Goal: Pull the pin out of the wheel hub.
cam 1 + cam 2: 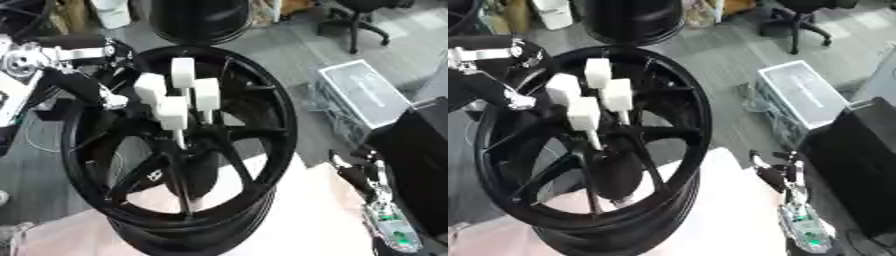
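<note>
Pins [173,112] white, standing in wheel hub [188,155] | left hand [112,100] fingers unclear | right hand [360,172] fingers relaxed

1. The wheel hub [254,150] is glossy black all over, spokes and rim alike.
2. The pins [182,72] standing in it have white block heads on thin silvery stems.
3. The left hand [109,97], just left of the pins, is black with silver-white joints.
4. The right hand [357,172] is black; below it the wrist shows silver with a green patch.
5. The table [297,220] under the hub, left of the right hand, is pale pinkish white.
6. Above the right hand, a box [363,95] is grey with a white border.
</note>
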